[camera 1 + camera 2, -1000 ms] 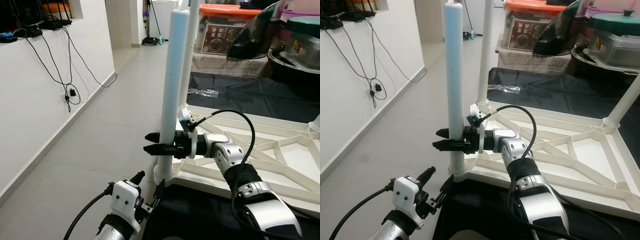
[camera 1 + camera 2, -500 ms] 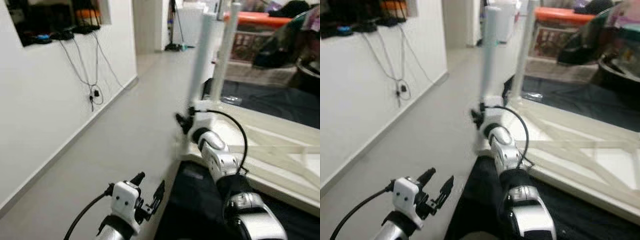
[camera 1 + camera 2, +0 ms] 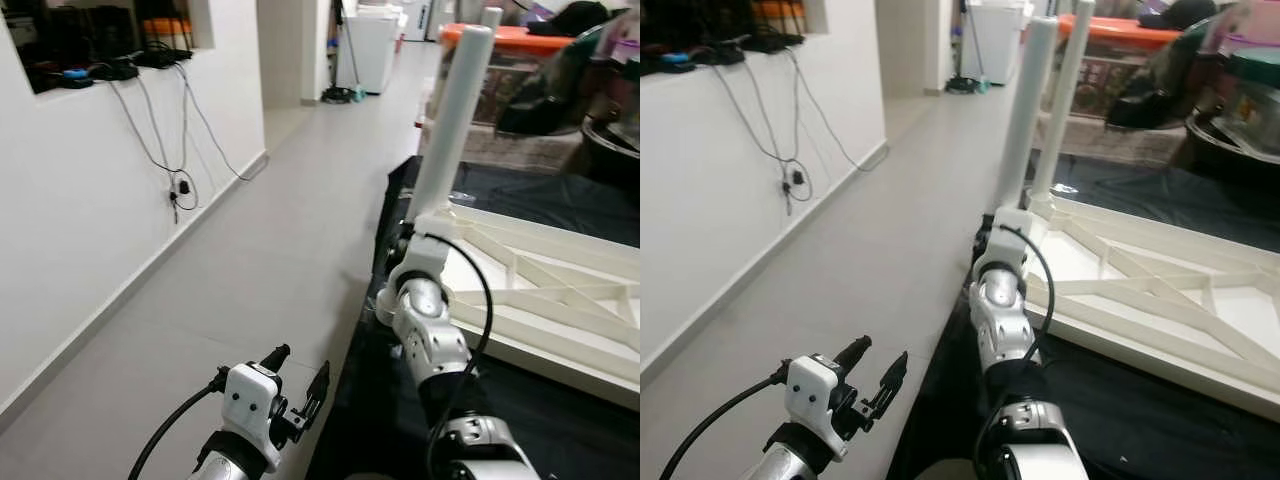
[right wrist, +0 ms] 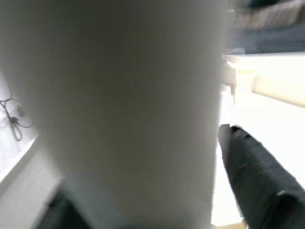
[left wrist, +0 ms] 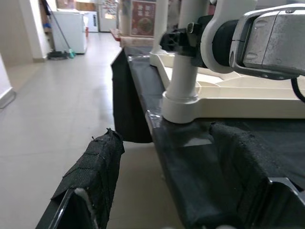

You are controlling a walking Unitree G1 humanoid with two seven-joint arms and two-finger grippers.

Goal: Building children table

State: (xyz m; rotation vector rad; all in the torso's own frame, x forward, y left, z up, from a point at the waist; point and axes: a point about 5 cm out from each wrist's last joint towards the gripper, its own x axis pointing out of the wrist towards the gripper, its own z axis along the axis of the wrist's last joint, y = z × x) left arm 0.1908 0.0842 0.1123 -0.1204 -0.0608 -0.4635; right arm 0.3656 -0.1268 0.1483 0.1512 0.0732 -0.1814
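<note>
The white children's table top lies upside down on a black cloth. A white round table leg stands up from the corner socket nearest me. My right arm reaches forward to this leg, its wrist hiding the fingers in the eye views. In the left wrist view my right gripper is shut on the table leg just above the socket. In the right wrist view the leg sits close up beside a black finger. My left gripper hangs low over the floor, open and holding nothing.
A second leg stands at the corner behind. A white wall with dangling cables runs along the left, with bare grey floor beside it. Storage boxes with an orange lid and dark pots are behind the table.
The head camera swung, so the whole scene shifted and the leg now looks tilted. My right gripper stayed on the leg, its wrist now pointing away from me. The left gripper kept its pose.
</note>
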